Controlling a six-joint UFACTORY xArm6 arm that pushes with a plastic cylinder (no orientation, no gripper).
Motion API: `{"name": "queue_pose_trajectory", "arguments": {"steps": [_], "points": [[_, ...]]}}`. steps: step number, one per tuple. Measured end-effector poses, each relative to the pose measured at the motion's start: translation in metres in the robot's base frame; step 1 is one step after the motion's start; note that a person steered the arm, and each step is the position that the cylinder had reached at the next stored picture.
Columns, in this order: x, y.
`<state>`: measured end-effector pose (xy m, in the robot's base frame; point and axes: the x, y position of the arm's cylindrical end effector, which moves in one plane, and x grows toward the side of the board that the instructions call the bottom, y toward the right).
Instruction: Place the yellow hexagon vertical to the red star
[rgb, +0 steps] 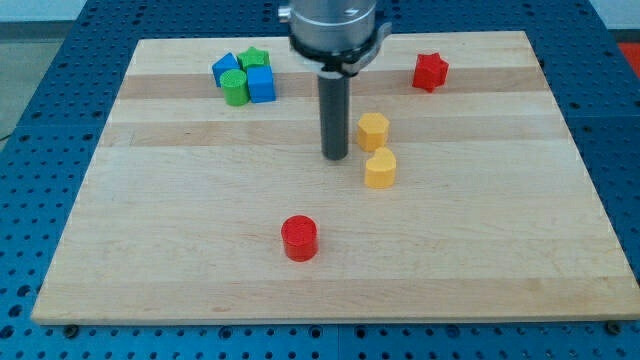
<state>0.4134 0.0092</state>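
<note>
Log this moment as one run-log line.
my tip: left of yellow hexagon, apart | yellow heart-like block: just below hexagon | red star: upper right | hexagon not yet under star

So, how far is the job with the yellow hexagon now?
Nothing looks finished yet. The yellow hexagon sits lower and to the view's left of the red star, not in line with it. My tip stands just left of the hexagon. Left: pushing it toward the view's right, under the star.

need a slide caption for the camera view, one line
My tip sits just left of the yellow hexagon on the wooden board, red star up and right of it.
</note>
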Motion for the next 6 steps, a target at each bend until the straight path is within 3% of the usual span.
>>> {"name": "queue_pose_trajectory", "arguments": {"steps": [2, 3, 4, 5, 6], "points": [[-0.031, 0.089], [-0.007, 0.095], [0.012, 0.153], [-0.020, 0.181], [-0.033, 0.144]]}}
